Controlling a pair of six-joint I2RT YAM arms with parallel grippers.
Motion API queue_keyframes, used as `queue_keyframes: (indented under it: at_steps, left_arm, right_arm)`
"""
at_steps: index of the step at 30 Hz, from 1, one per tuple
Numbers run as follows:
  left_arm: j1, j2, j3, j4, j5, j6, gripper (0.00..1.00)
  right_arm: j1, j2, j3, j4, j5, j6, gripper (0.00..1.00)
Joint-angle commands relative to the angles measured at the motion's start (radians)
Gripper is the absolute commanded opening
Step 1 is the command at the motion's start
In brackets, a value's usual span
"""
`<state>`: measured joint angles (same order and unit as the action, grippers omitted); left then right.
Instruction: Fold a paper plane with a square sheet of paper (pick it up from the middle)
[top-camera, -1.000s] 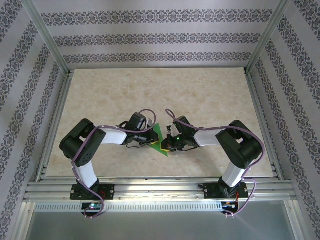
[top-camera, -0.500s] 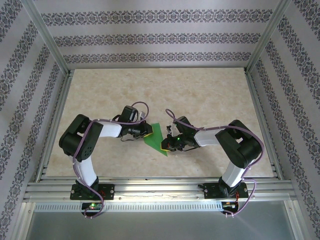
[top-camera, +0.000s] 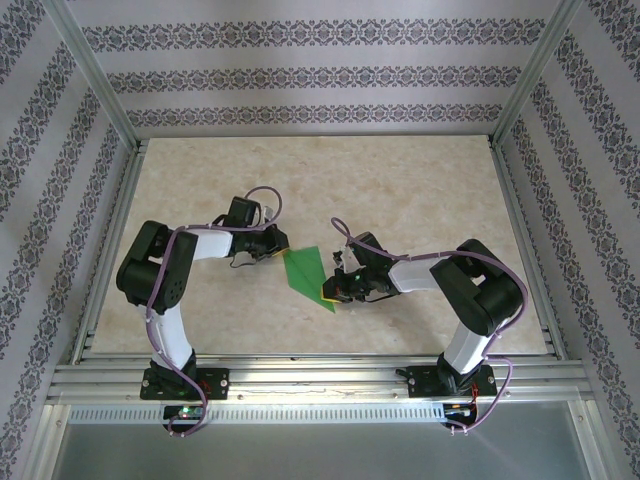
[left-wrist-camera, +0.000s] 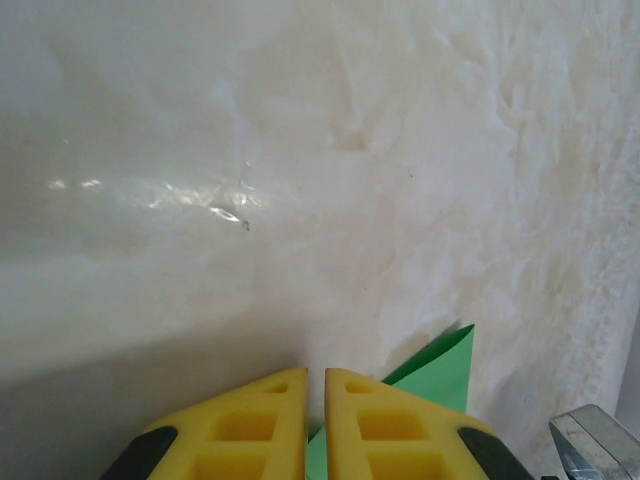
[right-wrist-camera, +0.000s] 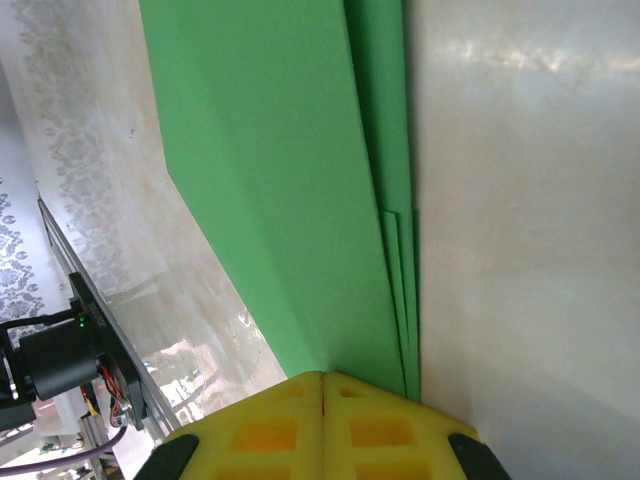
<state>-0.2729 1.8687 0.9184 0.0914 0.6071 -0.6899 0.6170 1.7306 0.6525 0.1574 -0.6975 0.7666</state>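
The green sheet of paper (top-camera: 305, 270) is folded into a pointed, layered triangle and lies low over the table between both arms. My right gripper (top-camera: 330, 293) is shut on its near point. In the right wrist view the layers (right-wrist-camera: 280, 180) run out from the closed fingertips (right-wrist-camera: 322, 378). My left gripper (top-camera: 281, 243) sits at the paper's far left corner. Its yellow fingers (left-wrist-camera: 315, 375) are shut to a thin slit. A green corner (left-wrist-camera: 440, 365) shows past the right finger. I cannot tell whether the paper is pinched.
The marbled table (top-camera: 400, 190) stretches away behind the paper. Aluminium rails (top-camera: 320, 370) frame the table on all sides, with patterned walls beyond. A metal part (left-wrist-camera: 590, 440) shows at the lower right of the left wrist view.
My left gripper has moved left and back, away from the right gripper. More of the folded paper now shows. The right arm has stayed put.
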Motion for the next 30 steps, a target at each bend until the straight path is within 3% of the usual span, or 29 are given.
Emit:
queue_keyframes:
  at_steps: [1,5,8,14,20,25,30]
  left_arm:
    - [0.016,-0.073,0.029,-0.07,-0.036,0.028,0.09]
    - [-0.067,-0.236,-0.002,-0.063,-0.041,0.015,0.1]
    - [-0.123,-0.276,-0.035,-0.053,-0.048,-0.012,0.1]
    - [-0.179,-0.191,-0.116,0.074,0.008,-0.083,0.07]
    - [-0.206,-0.116,-0.178,0.217,-0.033,-0.153,0.06]
    - [-0.206,-0.047,-0.142,0.176,-0.034,-0.142,0.03]
    - [-0.204,-0.105,-0.174,0.139,-0.064,-0.133,0.03]
  right_arm:
    - [-0.001,0.038,-0.058,-0.201,0.087,-0.013,0.0]
    - [-0.001,0.036,-0.071,-0.181,0.089,-0.002,0.0]
    - [0.001,0.049,-0.064,-0.189,0.078,-0.009,0.0]
    - [0.0,0.021,-0.068,-0.19,0.077,0.002,0.0]
    - [0.0,0.004,-0.074,-0.181,0.094,0.017,0.0]
    - [0.001,-0.013,-0.065,-0.193,0.086,0.009,0.0]
    - [0.001,-0.037,-0.053,-0.211,0.085,0.011,0.0]
